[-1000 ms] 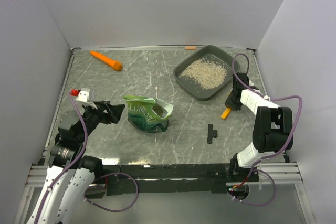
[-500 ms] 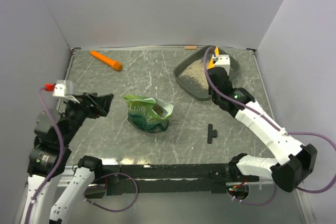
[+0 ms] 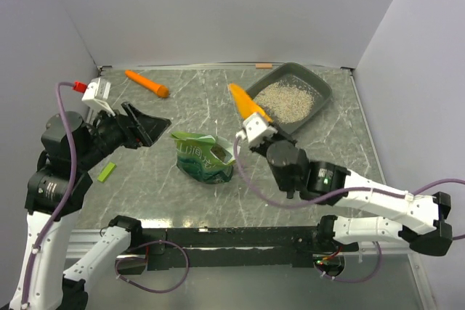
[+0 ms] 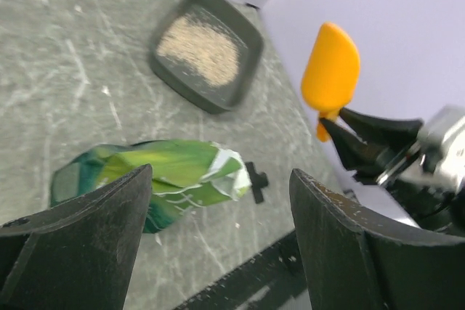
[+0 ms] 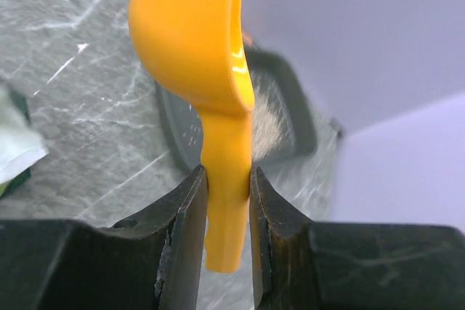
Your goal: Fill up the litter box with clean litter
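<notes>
The dark grey litter box sits at the back right of the table with a patch of clean litter in it. It also shows in the left wrist view, litter box and litter. My right gripper is shut on the handle of an orange scoop, which points up between the box and the green bag. In the right wrist view the scoop stands in front of the box. My left gripper hangs open left of the bag, holding nothing.
An orange carrot-shaped thing lies at the back left. A small green piece lies near the left edge and a tan piece by the back wall. A black T-shaped part lies right of the bag. White walls enclose the table.
My right arm has swung from over the litter box to the left and nearer, carrying the scoop toward the bag. My left arm has risen and shifted back, staying open.
</notes>
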